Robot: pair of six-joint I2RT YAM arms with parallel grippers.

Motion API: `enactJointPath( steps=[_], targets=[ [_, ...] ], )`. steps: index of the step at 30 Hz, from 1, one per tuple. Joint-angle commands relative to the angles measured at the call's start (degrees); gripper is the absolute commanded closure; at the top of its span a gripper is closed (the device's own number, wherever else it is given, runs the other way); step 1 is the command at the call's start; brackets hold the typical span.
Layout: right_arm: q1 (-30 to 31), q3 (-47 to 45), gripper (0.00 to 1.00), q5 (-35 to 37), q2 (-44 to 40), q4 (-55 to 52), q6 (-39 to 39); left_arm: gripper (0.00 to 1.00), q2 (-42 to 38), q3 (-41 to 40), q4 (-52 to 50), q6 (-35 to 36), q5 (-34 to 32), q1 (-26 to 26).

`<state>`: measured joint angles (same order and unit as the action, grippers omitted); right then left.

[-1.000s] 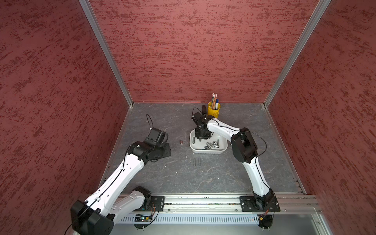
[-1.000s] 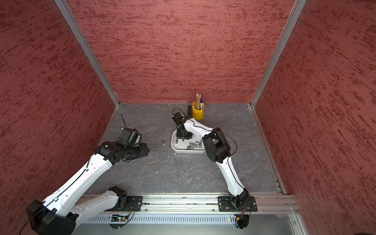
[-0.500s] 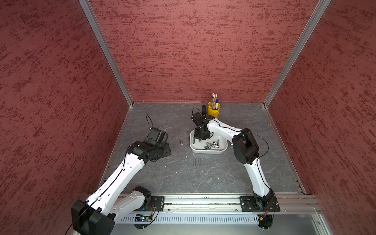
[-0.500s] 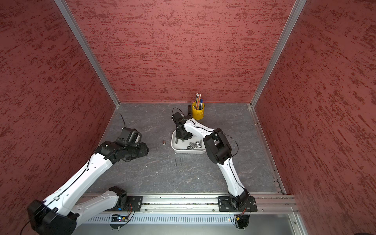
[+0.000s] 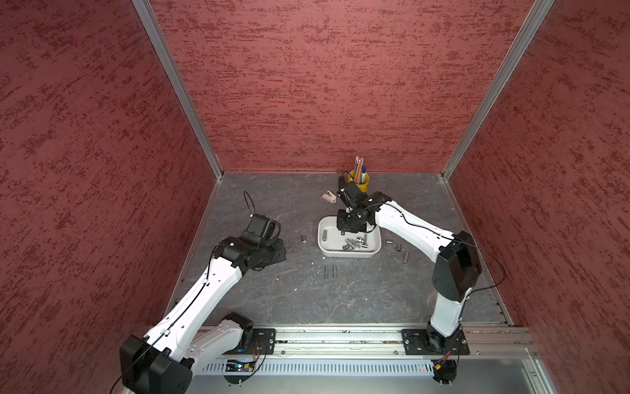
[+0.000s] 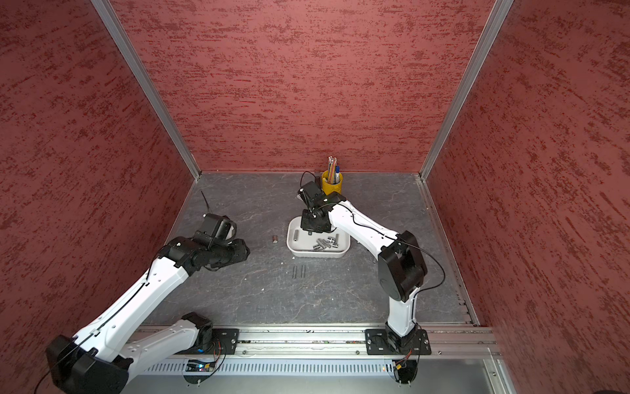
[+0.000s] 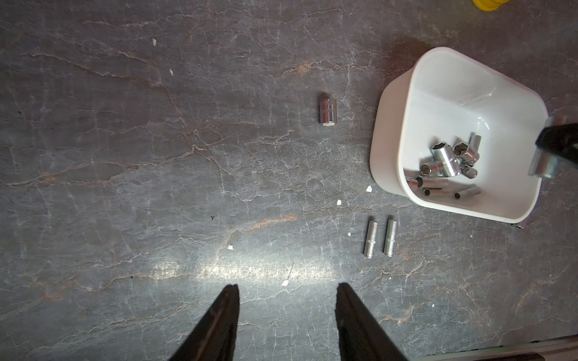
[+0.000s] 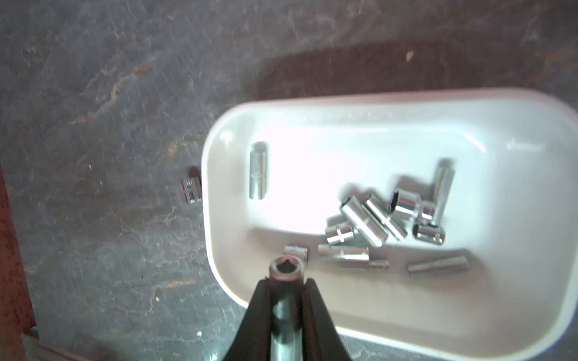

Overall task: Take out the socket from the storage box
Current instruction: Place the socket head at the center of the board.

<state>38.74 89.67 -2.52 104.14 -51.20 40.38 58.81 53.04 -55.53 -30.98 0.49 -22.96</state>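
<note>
The storage box [image 5: 347, 254] [image 6: 300, 252] is a shallow white tray on the grey table, and several chrome sockets [image 5: 354, 243] [image 8: 375, 218] lie piled in it. My right gripper [image 5: 342, 232] [image 8: 287, 281] hangs over the box's far left part, shut on a long chrome socket [image 8: 286, 270] whose hex mouth sticks out past the tips. In the left wrist view the held socket [image 7: 544, 162] shows above the box [image 7: 384, 150]. My left gripper [image 5: 279, 249] [image 7: 286, 289] is open and empty over bare table, well left of the box.
One short socket [image 5: 303, 238] [image 7: 327, 111] lies left of the box. Two long ones [image 5: 330, 272] [image 7: 380, 237] lie side by side in front of it, and more [image 5: 399, 247] lie to its right. A yellow pen cup [image 5: 360, 180] and a small pink object [image 5: 329, 197] stand behind. Red walls close in three sides.
My right gripper's jaws have closed on a socket inside the box. The left arm has barely moved.
</note>
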Motion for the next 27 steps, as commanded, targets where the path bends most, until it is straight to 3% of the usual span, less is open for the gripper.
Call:
enactJointPath(
  steps=[1,8,14,20,27],
  targets=[
    [1.73,-5.25,0.93,-2.00,-4.53,2.52,1.70,0.47,-0.79,-0.73,0.86,0.92,-0.25,0.64],
    [6.73,-16.19,0.92,-1.46,-9.79,5.42,3.48,0.47,-1.10,-1.00,1.12,1.01,-0.02,0.64],
    [10.19,-19.82,0.92,-1.55,-8.45,9.97,5.15,0.47,-1.10,-1.06,1.21,0.90,0.01,0.56],
    [14.39,-16.51,0.92,-1.07,-3.26,10.67,5.31,0.47,-1.41,-1.13,1.13,0.68,-0.31,0.32],
    [18.18,-6.16,0.92,-2.09,5.43,10.88,4.97,0.47,-2.62,-1.09,0.69,-0.17,-2.93,0.37]
  ],
)
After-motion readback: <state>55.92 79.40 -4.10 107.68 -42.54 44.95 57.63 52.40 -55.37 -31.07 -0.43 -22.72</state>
